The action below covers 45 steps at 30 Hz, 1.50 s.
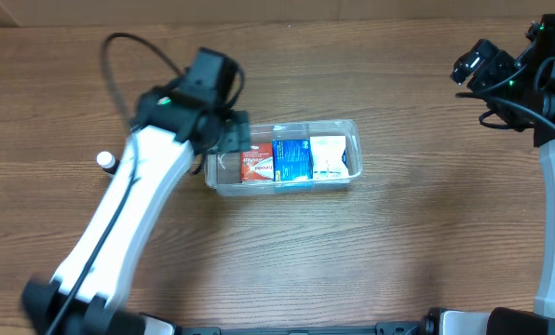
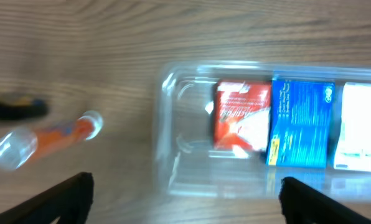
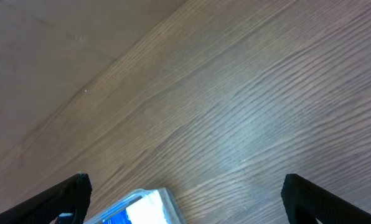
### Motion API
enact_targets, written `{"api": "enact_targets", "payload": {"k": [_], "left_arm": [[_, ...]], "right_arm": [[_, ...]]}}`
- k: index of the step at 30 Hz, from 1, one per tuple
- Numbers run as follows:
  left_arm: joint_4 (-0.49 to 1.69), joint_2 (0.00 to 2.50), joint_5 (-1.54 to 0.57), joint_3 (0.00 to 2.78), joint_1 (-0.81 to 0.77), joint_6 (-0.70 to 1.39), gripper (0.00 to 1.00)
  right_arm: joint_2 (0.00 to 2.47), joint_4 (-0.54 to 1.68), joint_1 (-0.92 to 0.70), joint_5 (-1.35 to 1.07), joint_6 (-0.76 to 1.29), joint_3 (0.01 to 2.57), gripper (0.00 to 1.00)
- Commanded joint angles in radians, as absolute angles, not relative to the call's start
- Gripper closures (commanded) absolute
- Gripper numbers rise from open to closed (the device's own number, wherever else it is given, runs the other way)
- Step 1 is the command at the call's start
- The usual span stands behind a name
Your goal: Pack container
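The clear container (image 1: 355, 149) sits mid-table, holding a red box (image 1: 256, 166), a blue box (image 1: 292, 159) and a white box (image 1: 327, 155) side by side. In the left wrist view the container (image 2: 167, 134) shows with the red box (image 2: 241, 118), blue box (image 2: 300, 121) and white box (image 2: 363, 127). An orange tube with a white cap (image 2: 48, 135) lies on the table left of the container; my left arm hides it from overhead. My left gripper (image 2: 185, 199) is open and empty over the container's left end. My right gripper (image 3: 185, 199) is open and empty at the far right, raised.
A dark object (image 2: 14, 107) lies beyond the tube, blurred. A corner of the container (image 3: 145, 208) shows low in the right wrist view. The left arm (image 1: 128, 205) crosses the table's left side. The table's back edge runs near the right arm (image 1: 501, 74).
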State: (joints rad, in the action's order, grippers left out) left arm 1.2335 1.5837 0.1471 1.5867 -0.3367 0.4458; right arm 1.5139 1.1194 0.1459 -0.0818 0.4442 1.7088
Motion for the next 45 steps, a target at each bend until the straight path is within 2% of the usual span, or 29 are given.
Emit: {"api": "enact_targets", "payload": {"k": [1, 2, 5, 7, 8, 10, 12, 18, 21, 26, 29, 30, 35, 41, 45], "left_arm": [[1.374, 1.425, 0.172, 1.602, -0.183, 0.469, 0.17], [1.424, 1.407, 0.187, 1.601, -0.125, 0.451, 0.25], [1.454, 1.430, 0.166, 1.573, 0.023, 0.410, 0.27], [1.433, 1.479, 0.105, 1.553, 0.068, 0.359, 0.36], [1.428, 1.508, 0.103, 1.542, 0.075, 0.358, 0.35], [1.397, 1.586, 0.099, 1.504, 0.078, 0.357, 0.27], [1.376, 1.643, 0.099, 1.487, 0.078, 0.340, 0.26], [1.243, 1.734, 0.081, 1.474, 0.079, 0.263, 0.30], [1.190, 1.736, 0.082, 1.454, 0.080, 0.239, 0.43], [1.126, 1.737, 0.061, 1.357, 0.080, 0.231, 0.45], [1.109, 1.737, 0.062, 1.344, 0.080, 0.231, 0.57], [1.098, 1.737, 0.062, 1.345, 0.080, 0.231, 0.66], [1.127, 1.725, 0.060, 1.388, 0.078, 0.232, 0.92], [1.322, 1.565, 0.011, 1.662, 0.025, 0.232, 0.93], [1.330, 1.454, -0.012, 1.705, -0.183, 0.256, 0.93]], "right_arm": [[1.505, 1.117, 0.146, -0.084, 0.446, 1.723, 0.00], [1.505, 1.117, 0.146, -0.084, 0.446, 1.723, 0.00], [1.505, 1.117, 0.146, -0.084, 0.446, 1.723, 0.00], [1.505, 1.117, 0.146, -0.084, 0.446, 1.723, 0.00], [1.505, 1.117, 0.146, -0.084, 0.446, 1.723, 0.00], [1.505, 1.117, 0.146, -0.084, 0.446, 1.723, 0.00], [1.505, 1.117, 0.146, -0.084, 0.446, 1.723, 0.00], [1.505, 1.117, 0.146, -0.084, 0.446, 1.723, 0.00], [1.505, 1.117, 0.146, -0.084, 0.446, 1.723, 0.00], [1.505, 1.117, 0.146, -0.084, 0.446, 1.723, 0.00], [1.505, 1.117, 0.146, -0.084, 0.446, 1.723, 0.00], [1.505, 1.117, 0.146, -0.084, 0.446, 1.723, 0.00], [1.505, 1.117, 0.146, -0.084, 0.446, 1.723, 0.00], [1.505, 1.117, 0.146, -0.084, 0.446, 1.723, 0.00], [1.505, 1.117, 0.146, -0.084, 0.446, 1.723, 0.00]]}}
